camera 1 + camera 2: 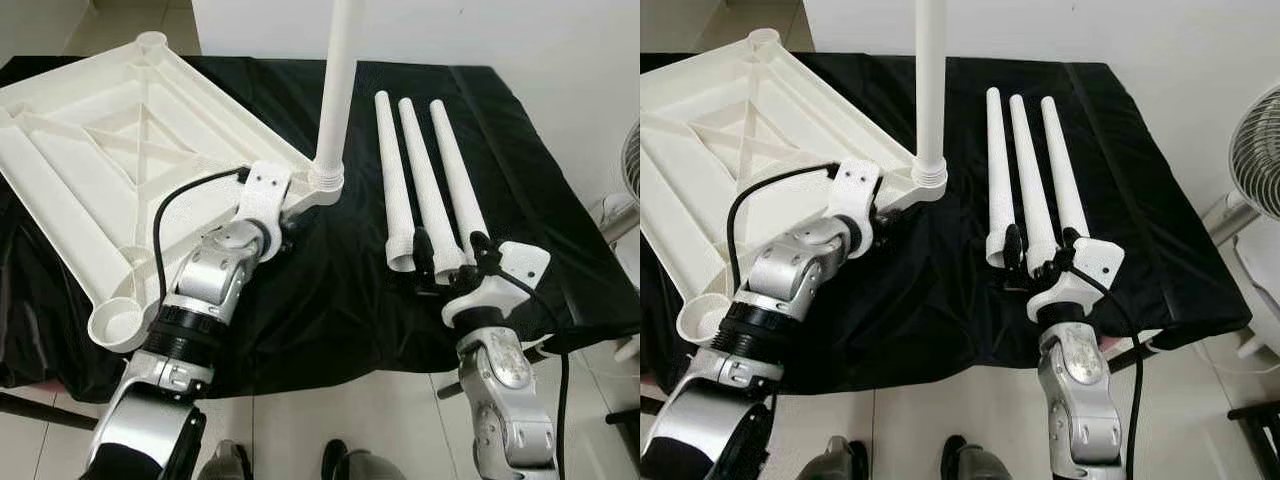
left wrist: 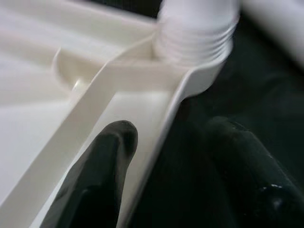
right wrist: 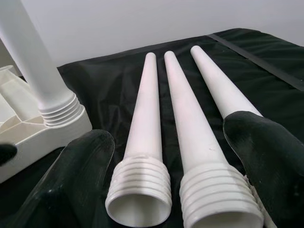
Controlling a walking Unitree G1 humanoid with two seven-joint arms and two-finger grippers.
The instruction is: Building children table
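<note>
Tabletop (image 1: 90,160) lies upside down, one leg (image 1: 337,90) upright in its near-right corner. Left gripper (image 1: 288,215) straddles that corner's rim, open. Right gripper (image 1: 450,255), open, spans the near ends of loose legs (image 1: 425,170) pointing far.

We see a white moulded-plastic tabletop (image 1: 90,150) with a smooth, faintly satin sheen on its ribs. At its 3 o'clock corner a white plastic leg (image 1: 338,90) looks smooth, with ridged threads at its base. The three tapered white plastic legs (image 3: 185,128) look matt and finely grained, their ends ribbed. A black cloth cover (image 1: 330,290) lies wrinkled with a slight shine. The brushed silver metal arms (image 1: 215,275) gleam; the black fingers (image 3: 71,185) look matt, rubbery.
</note>
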